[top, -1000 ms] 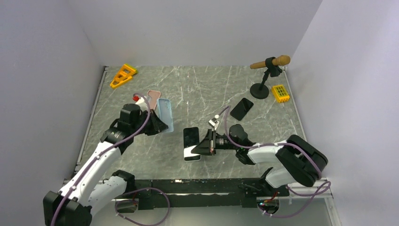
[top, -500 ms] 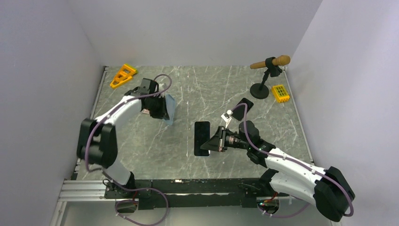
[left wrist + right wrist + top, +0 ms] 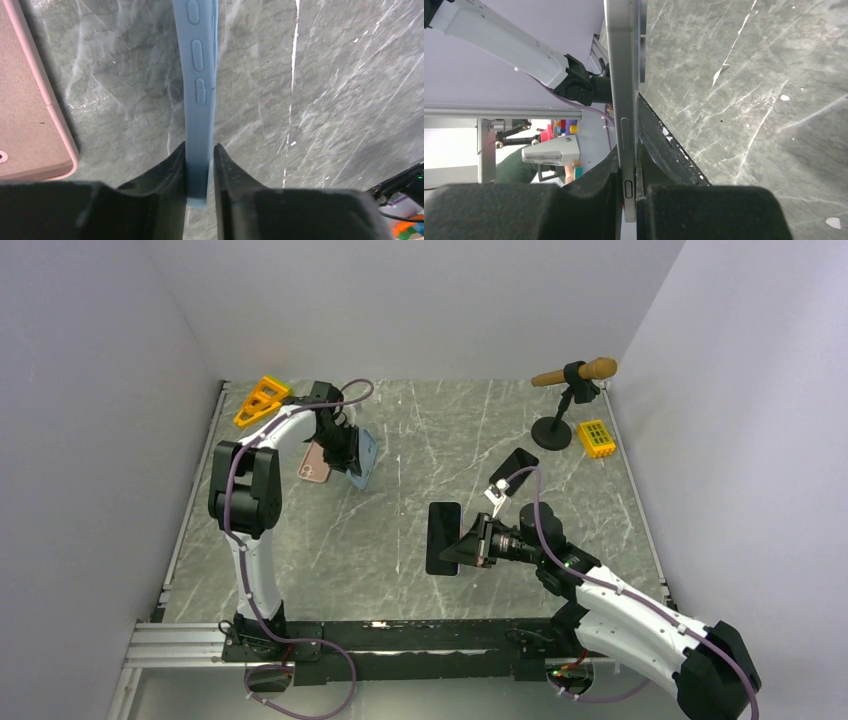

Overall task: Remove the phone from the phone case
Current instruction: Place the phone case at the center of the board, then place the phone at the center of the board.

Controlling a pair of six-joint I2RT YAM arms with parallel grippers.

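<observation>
My right gripper (image 3: pixel 468 546) is shut on the black phone (image 3: pixel 442 537), bare of its case, and holds it nearly flat, screen up, above the table's middle. In the right wrist view the phone's silver edge (image 3: pixel 622 75) runs up from between the fingers. My left gripper (image 3: pixel 347 455) is opening around the empty light blue phone case (image 3: pixel 365 458) at the far left, above the table. In the left wrist view the case's edge (image 3: pixel 201 75) with button bumps stands between the fingers.
A pink phone case (image 3: pixel 314 464) lies on the table beside the left gripper, also in the left wrist view (image 3: pixel 30 115). A second black phone (image 3: pixel 514 470), a microphone stand (image 3: pixel 565 400), a yellow block (image 3: pixel 596 438) and an orange frame (image 3: pixel 261 400) lie farther back.
The right gripper has carried the phone to the right and slightly nearer. The left gripper has carried the blue case farther back and away from the phone.
</observation>
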